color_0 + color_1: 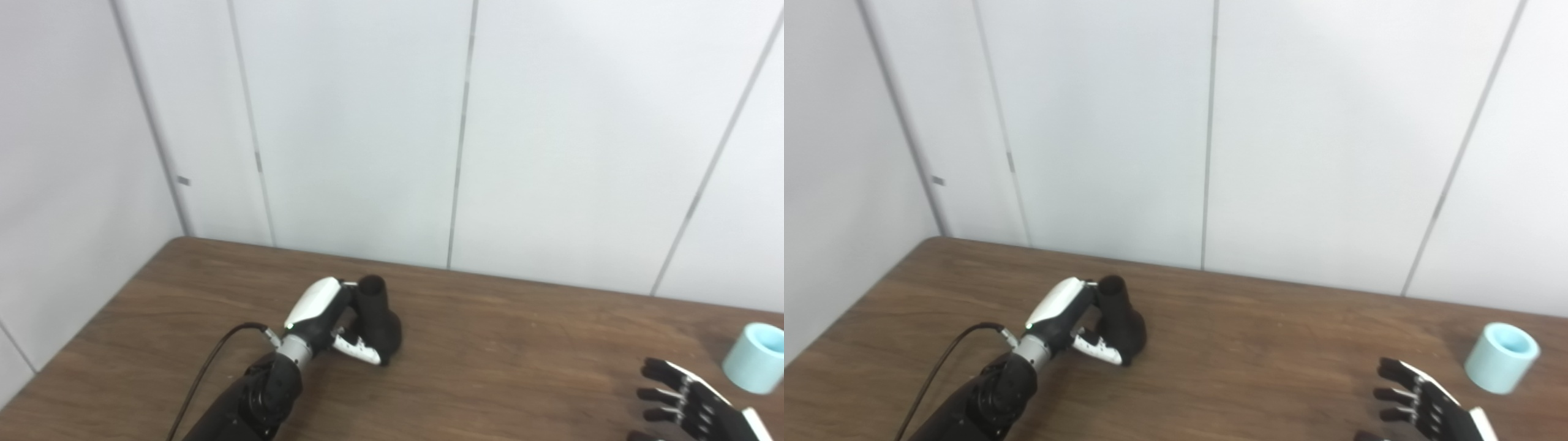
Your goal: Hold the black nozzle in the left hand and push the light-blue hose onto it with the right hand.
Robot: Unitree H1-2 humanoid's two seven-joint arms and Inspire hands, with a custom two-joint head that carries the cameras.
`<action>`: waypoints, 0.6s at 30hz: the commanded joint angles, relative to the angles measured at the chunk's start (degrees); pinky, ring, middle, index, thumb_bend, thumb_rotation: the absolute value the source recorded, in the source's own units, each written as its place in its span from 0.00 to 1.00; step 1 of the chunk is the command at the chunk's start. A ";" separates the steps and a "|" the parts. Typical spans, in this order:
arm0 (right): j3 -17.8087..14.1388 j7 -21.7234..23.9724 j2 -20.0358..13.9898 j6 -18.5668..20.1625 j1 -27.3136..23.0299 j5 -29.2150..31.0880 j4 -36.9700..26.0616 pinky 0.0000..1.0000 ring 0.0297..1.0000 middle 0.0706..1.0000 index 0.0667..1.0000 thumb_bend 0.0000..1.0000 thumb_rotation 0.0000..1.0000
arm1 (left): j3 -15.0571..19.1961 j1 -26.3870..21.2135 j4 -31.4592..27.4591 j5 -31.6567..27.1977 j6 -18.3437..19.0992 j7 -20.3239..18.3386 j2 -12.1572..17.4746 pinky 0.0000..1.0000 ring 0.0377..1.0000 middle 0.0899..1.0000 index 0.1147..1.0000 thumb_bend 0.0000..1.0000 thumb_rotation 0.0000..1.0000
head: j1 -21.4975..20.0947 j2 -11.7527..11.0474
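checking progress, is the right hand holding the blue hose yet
No, the right hand is open with fingers spread, apart from the light-blue hose standing on the table.

Black nozzle (pixel 378 318), light-blue hose (pixel 1501 357)

No text, label, brand, number or sign can be read anywhere in either view.
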 commanded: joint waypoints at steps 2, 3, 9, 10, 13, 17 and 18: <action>0.07 -0.82 0.21 -2.20 -2.47 -0.38 -1.83 0.60 0.71 0.79 0.78 0.76 0.21 | -3.69 2.10 -0.99 0.52 -0.76 -5.05 -2.06 1.00 0.60 0.41 0.44 0.53 0.00 | -1.31 0.43; 0.21 -0.94 0.34 -2.02 -2.59 -0.64 -2.08 0.60 0.71 0.80 0.78 0.75 0.20 | -4.07 2.16 -1.31 0.36 -1.11 -5.46 -2.43 1.00 0.60 0.41 0.44 0.53 0.00 | -1.91 0.65; 1.04 -2.14 1.24 -0.86 -2.87 -3.96 -4.71 0.60 0.71 0.80 0.78 0.72 0.17 | -7.89 1.62 -0.16 -0.47 -6.47 -7.48 -5.48 1.00 0.59 0.45 0.41 0.52 0.00 | -4.70 1.39; 1.08 -2.30 1.42 -0.72 -2.88 -4.30 -5.01 0.60 0.71 0.80 0.78 0.72 0.16 | -8.28 1.48 0.41 -0.50 -7.40 -7.41 -5.77 1.00 0.59 0.45 0.41 0.52 0.00 | -4.70 1.39; 1.25 -2.79 2.12 -0.32 -3.03 -5.26 -6.06 0.59 0.71 0.80 0.78 0.70 0.14 | -9.48 0.71 3.60 0.13 -10.38 -6.62 -7.40 1.00 0.59 0.45 0.41 0.52 0.00 | -6.12 1.80; 1.42 -3.23 2.85 -0.26 -2.91 -6.53 -7.03 0.59 0.70 0.80 0.78 0.70 0.15 | -10.81 -0.11 6.27 1.04 -11.58 -7.03 -9.31 1.00 0.59 0.45 0.41 0.52 0.00 | -7.72 2.10; 1.39 -3.22 3.03 -0.14 -2.91 -6.58 -7.20 0.59 0.70 0.80 0.78 0.70 0.15 | -11.18 -0.26 6.68 1.07 -11.47 -7.40 -9.62 1.00 0.59 0.44 0.41 0.53 0.00 | -8.23 2.13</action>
